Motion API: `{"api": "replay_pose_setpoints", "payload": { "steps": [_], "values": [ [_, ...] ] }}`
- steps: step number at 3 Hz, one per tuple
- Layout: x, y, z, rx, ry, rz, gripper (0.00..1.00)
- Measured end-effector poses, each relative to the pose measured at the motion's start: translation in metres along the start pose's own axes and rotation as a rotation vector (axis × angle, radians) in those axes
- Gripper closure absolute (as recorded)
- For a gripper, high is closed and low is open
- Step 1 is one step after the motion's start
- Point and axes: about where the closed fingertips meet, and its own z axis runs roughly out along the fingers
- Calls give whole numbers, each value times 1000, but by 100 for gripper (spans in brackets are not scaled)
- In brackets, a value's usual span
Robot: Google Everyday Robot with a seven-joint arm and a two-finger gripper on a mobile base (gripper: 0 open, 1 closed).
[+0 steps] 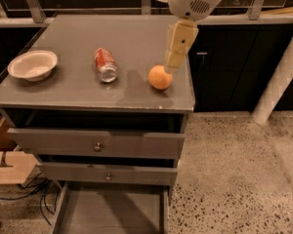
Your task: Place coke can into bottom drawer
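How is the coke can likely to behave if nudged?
The coke can lies on its side, so it would probably roll. Its smooth metal may slip in a grasp. The gripper hangs well above the orange.

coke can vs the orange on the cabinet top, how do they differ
The coke can is red with silver ends; the orange is plain orange. The coke can is a cylinder lying on its side; the orange is round. The gripper hangs well above the orange, apart from the coke can. Both rest on the cabinet top.
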Motion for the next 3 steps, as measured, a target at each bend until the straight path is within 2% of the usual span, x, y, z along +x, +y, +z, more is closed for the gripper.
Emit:
{"api": "replay_pose_setpoints", "payload": {
  "steps": [1, 2, 3],
  "values": [
    [0, -35, 27, 11, -5, -53, 0],
    [-3, -55, 43, 21, -29, -97, 0],
    [-4, -56, 45, 16, -20, -108, 0]
  ]
}}
